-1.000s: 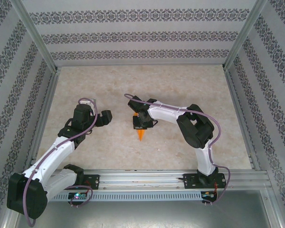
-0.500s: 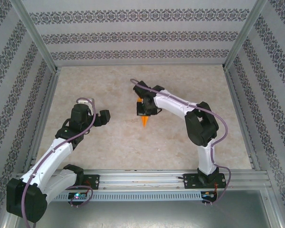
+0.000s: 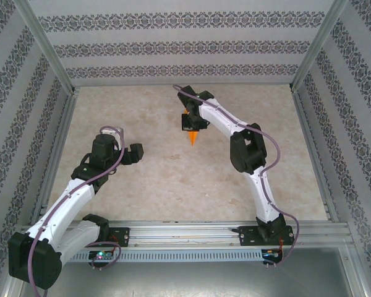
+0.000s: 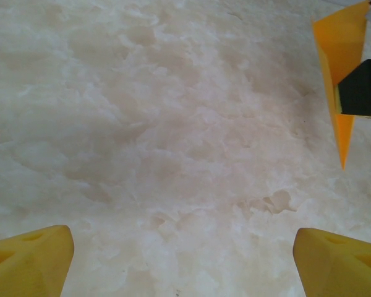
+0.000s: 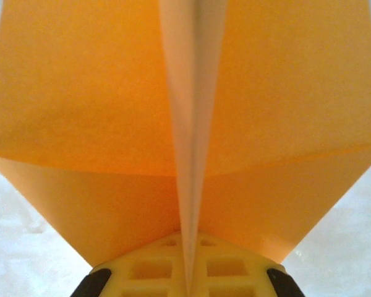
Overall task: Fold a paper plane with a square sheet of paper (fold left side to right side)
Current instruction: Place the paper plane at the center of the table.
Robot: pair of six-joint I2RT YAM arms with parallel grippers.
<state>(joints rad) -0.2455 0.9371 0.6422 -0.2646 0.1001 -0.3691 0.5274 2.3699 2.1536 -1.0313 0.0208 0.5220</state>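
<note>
My right claw (image 3: 191, 126) gripped the paper plane (image 3: 191, 138) around its middle, nose pointing back toward me; my left claw (image 3: 136, 153) stood wide and empty, well apart leftward.

- paper plane (image 5: 111, 111): thin matt orange paper, sharply creased
- table (image 4: 148, 136): smooth, marbled beige stone-look surface, faint sheen
- left gripper (image 4: 182, 247) fingers (image 4: 28, 263): smooth matt yellow plastic
- rail (image 3: 191, 232): dull silver metal
- left arm (image 3: 68, 204): glossy white plastic shell

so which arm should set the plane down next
Right: the right gripper is shut on the paper plane; the left gripper is open, empty and apart from it.
</note>
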